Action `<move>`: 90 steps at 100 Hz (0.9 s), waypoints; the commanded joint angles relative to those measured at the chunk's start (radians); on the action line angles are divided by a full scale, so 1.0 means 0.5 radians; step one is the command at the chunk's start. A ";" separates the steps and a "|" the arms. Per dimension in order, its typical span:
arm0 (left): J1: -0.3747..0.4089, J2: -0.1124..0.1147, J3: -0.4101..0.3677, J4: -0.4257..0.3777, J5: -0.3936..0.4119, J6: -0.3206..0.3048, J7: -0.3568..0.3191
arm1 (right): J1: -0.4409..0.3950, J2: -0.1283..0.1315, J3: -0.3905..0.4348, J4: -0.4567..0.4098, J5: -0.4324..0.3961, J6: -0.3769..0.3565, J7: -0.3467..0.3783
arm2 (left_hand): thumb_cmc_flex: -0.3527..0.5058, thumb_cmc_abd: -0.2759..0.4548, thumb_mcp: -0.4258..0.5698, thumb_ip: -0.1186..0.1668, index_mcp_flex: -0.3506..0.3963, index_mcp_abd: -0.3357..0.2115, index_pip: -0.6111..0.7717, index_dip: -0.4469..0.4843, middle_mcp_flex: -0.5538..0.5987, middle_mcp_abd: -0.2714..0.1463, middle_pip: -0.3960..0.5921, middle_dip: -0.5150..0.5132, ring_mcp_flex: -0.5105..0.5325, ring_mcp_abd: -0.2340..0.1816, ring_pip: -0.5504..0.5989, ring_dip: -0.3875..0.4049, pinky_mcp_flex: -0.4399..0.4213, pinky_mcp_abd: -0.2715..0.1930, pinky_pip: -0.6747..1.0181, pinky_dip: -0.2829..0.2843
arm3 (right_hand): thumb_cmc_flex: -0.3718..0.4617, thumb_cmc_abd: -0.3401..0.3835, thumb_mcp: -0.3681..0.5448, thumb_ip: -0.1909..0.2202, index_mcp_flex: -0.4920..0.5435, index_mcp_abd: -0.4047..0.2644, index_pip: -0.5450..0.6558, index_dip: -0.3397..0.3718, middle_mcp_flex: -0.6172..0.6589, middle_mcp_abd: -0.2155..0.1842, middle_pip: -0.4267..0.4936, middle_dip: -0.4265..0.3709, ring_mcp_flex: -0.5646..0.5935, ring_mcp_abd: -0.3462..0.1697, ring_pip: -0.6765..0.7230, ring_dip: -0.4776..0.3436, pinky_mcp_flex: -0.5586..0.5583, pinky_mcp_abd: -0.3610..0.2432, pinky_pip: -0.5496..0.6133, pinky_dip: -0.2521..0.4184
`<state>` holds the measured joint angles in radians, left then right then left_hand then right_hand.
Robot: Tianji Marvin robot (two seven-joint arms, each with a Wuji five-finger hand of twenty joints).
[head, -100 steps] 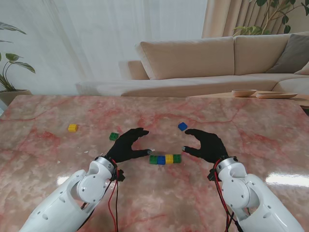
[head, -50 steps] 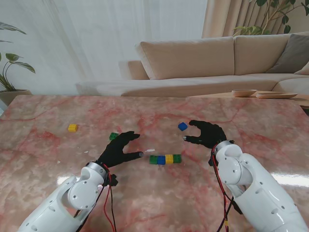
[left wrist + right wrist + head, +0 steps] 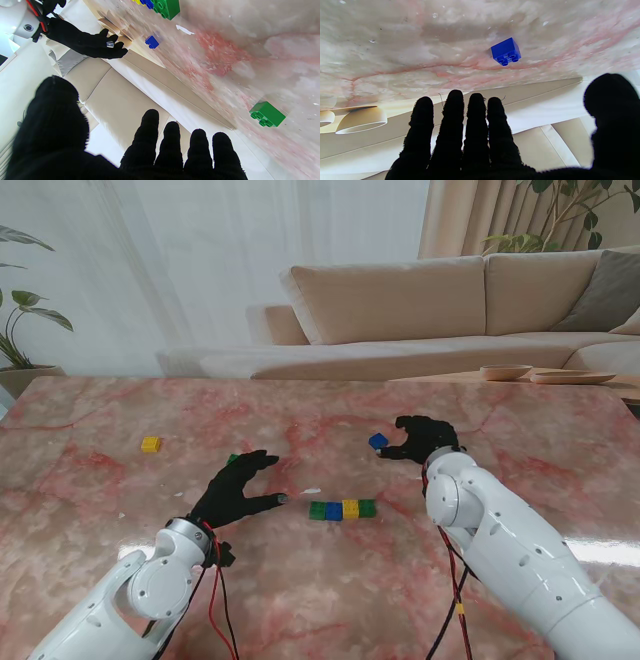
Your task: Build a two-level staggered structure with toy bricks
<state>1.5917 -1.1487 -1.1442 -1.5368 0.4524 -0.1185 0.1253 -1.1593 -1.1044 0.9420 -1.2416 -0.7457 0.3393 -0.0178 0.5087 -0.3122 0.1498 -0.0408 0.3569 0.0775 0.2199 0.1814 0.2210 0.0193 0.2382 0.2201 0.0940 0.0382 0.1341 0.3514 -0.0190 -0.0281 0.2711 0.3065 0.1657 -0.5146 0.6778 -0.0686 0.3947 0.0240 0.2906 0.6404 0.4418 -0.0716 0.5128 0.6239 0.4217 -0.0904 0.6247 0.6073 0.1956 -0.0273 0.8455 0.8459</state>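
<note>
Two levels are wanted, and only the first is down. Widest of all is the marble table (image 3: pixel 120 420), pink and glossy, likely slick under small plastic. On it, near the middle, sits the row of bricks (image 3: pixel 342 508), green, blue, yellow, green, touching end to end.

My right hand (image 3: pixel 420 440) hangs just beside the loose blue brick (image 3: pixel 378 442), farther from me than the row, fingers spread and empty; the wrist camera shows the blue brick (image 3: pixel 506 51) clear of my fingertips (image 3: pixel 455 100), nothing between them. My left hand (image 3: pixel 238 488) is also wide and empty, thumb pointing toward the row, with the loose green brick (image 3: pixel 267 114) near its fingers. A yellow brick (image 3: pixel 150 444) lies well apart to the left.

As I judge it, the blue brick is light, rigid and smooth-sided, so it will skid or tip if nudged from one side. I would pinch it across two opposite flat walls with thumb and forefinger, studs up, low on the body, leaving the underside free to press over a seam in the row.
</note>
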 commanded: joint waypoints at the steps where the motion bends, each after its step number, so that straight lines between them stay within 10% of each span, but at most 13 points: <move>1: 0.029 0.011 -0.014 -0.013 0.012 -0.002 0.001 | 0.039 -0.037 -0.017 0.051 0.029 0.023 -0.001 | 0.018 0.053 -0.058 0.073 0.031 0.005 -0.036 -0.025 -0.027 -0.033 -0.027 -0.023 0.031 -0.103 -0.073 -0.026 -0.013 -0.084 -0.077 -0.001 | -0.043 -0.077 0.026 0.014 0.042 -0.058 0.088 0.075 0.034 -0.058 0.062 0.054 0.049 -0.068 0.048 0.045 0.011 -0.048 0.095 0.070; 90: 0.113 0.035 -0.161 -0.023 0.007 -0.048 -0.083 | 0.661 -0.346 -0.709 0.991 0.517 0.097 -0.184 | 0.029 0.030 -0.011 0.067 0.032 0.005 -0.028 -0.021 -0.034 -0.040 -0.026 -0.021 0.012 -0.110 -0.077 -0.024 -0.018 -0.087 -0.136 0.017 | -0.077 -0.146 0.118 -0.012 -0.060 -0.044 0.155 0.327 -0.110 -0.064 0.193 0.141 -0.073 -0.080 0.160 0.095 -0.040 -0.082 0.196 0.108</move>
<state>1.6466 -1.1359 -1.2206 -1.5571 0.4549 -0.1384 0.0967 -0.8380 -1.2560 0.5865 -0.7649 -0.4950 0.3861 -0.1224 0.5087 -0.3122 0.1498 -0.0408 0.3569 0.0775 0.2199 0.1814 0.2210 0.0193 0.2382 0.2200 0.0940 0.0377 0.1240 0.3514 -0.0193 -0.0281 0.2465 0.3064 0.1607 -0.5666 0.7271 -0.0686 0.3998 -0.0110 0.3573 0.7815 0.4242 -0.0922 0.5886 0.6742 0.4212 -0.1031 0.6859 0.6356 0.1915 -0.0447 0.9115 0.8703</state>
